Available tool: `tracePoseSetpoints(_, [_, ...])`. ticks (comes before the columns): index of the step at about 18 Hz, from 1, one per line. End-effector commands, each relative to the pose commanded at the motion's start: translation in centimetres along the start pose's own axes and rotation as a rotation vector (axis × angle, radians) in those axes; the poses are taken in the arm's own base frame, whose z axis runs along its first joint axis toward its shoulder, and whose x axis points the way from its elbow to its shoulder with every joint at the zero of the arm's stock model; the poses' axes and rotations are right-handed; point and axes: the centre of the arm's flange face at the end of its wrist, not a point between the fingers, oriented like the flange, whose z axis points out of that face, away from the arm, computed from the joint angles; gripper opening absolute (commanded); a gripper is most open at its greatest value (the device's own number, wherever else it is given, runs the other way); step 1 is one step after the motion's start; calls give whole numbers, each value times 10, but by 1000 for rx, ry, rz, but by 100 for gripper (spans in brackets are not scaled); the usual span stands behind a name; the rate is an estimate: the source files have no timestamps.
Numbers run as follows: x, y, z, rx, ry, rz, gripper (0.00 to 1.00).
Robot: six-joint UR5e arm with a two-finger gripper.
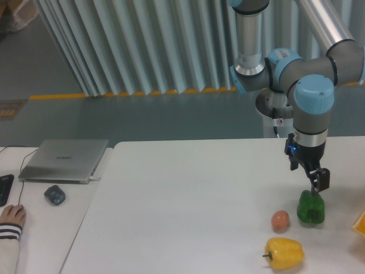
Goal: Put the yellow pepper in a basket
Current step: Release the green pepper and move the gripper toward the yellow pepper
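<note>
Yellow, glossy lobed bell pepper (284, 253) lying near tabletop (188, 200) front edge, apparently light, firm, slippery, best pinched across its broad lobes; gripper (317, 184) fingers spread open above green bell pepper (311, 208).

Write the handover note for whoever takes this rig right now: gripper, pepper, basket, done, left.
Gripper: right above the green bell pepper, apparently empty; open.
Yellow pepper: lying on the table near the front edge, untouched, beside a small pinkish-brown ball.
Basket: only an orange-yellow corner shows at the right edge.
Done: nothing.
Left: move off the green pepper, grasp the yellow one, carry it right into the basket.
</note>
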Motion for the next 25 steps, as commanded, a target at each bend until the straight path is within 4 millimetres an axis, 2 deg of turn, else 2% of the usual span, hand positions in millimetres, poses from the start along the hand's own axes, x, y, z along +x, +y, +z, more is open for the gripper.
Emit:
tracePoseSetpoints(2, [-3, -7, -1, 10, -25, 7, 100])
tracePoseSetpoints(7, [-3, -53, 21, 46, -99, -79, 100])
tracePoseSetpoints(14, [-7, -57, 32, 51, -99, -82, 100])
tracePoseSetpoints(16, [-6, -67, 42, 38, -132, -66, 100])
tracePoseSetpoints(17, [-9, -66, 43, 16, -150, -69, 100])
tracePoseSetpoints(19, [-8, -74, 39, -4, -174, -64, 100])
tracePoseSetpoints(23, [-20, -84, 35, 11, -193, -111, 100])
tracePoseSetpoints(25, [-29, -90, 24, 29, -228, -104, 100])
